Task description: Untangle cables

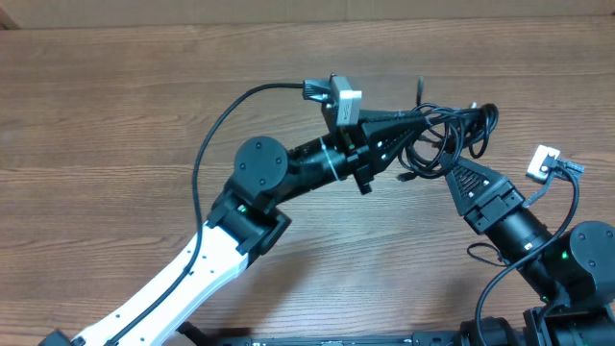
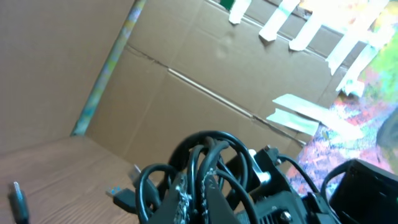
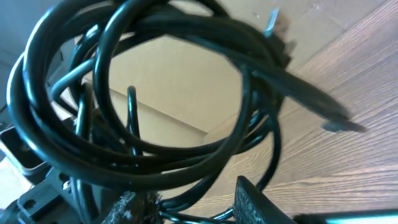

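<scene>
- Close up, my left gripper [image 2: 198, 198] is squeezed tight on the cables [image 2: 208, 149], a knot of thin black loops above the table [image 1: 115, 106].
- My right gripper [image 3: 186, 205] has fingers a bit apart with loops between; I cannot tell if it pinches.
- These cables look light, soft, bendy and a bit slippery, I think.
- Best to grab a loose end by its plug [image 2: 118, 196].
</scene>
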`<state>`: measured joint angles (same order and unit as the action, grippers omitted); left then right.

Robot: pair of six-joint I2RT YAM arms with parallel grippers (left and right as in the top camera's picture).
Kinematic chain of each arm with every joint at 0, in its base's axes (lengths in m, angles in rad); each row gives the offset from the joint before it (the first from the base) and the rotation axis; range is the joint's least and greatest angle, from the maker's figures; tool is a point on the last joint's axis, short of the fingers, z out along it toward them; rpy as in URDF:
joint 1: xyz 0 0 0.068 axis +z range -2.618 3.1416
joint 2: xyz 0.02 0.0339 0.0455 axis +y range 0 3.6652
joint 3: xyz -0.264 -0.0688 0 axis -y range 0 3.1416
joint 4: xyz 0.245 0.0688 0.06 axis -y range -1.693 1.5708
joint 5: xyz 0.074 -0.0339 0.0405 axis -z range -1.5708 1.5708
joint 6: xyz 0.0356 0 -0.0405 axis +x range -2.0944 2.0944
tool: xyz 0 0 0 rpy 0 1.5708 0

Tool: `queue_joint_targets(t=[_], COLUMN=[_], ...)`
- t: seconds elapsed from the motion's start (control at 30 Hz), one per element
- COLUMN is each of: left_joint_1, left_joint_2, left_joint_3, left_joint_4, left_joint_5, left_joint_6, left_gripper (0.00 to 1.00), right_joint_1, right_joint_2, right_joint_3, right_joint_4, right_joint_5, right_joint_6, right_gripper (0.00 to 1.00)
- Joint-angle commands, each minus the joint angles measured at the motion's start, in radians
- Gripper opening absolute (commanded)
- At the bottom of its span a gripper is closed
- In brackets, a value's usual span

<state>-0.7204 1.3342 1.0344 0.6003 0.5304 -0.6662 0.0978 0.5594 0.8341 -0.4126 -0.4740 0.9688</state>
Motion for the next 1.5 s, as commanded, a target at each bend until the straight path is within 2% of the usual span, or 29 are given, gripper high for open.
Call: queue_joint_targets(t=[0.0, 0.17, 0.37, 0.5, 0.63, 0.87, 1.27, 1.47], left_joint_1=[-0.038, -0.042, -0.041, -0.031, -0.017, 0.003, 0.117, 0.111], left_joint_2=[0.031, 0.045, 0.045, 0.045, 0.045, 0.045, 0.045, 0.045], left_joint_3=[0.024, 0.024, 0.024, 0.024, 0.024, 0.024, 0.024, 0.024], left_joint_4=[0.046, 0.067, 0.070, 0.071, 0.070, 0.070, 0.055, 0.056], left_joint_5=[0.091, 0.092, 0.098, 0.098, 0.099, 0.098, 0.121, 0.158], left_joint_6=[-0.062, -0.093, -0.093, -0.090, -0.090, -0.090, -0.133, -0.165], left_gripper=[0.04, 0.04, 0.04, 0.04, 0.04, 0.04, 0.04, 0.04], right_joint_1=[0.004, 0.004, 0.004, 0.004, 0.004, 0.004, 0.004, 0.003], right_joint_2=[0.010, 0.029, 0.056, 0.055, 0.055, 0.055, 0.055, 0.055], right_joint_3=[0.003, 0.003, 0.003, 0.003, 0.003, 0.003, 0.003, 0.003], right_joint_4=[0.008, 0.008, 0.007, 0.007, 0.007, -0.001, -0.015, -0.014], right_joint_5=[-0.024, -0.024, -0.024, -0.024, -0.024, -0.025, -0.024, -0.016], right_joint_6=[-0.001, 0.000, 0.000, -0.001, -0.008, -0.034, -0.033, -0.033], right_gripper=[0.40, 0.39, 0.25, 0.22, 0.24, 0.37, 0.37, 0.38])
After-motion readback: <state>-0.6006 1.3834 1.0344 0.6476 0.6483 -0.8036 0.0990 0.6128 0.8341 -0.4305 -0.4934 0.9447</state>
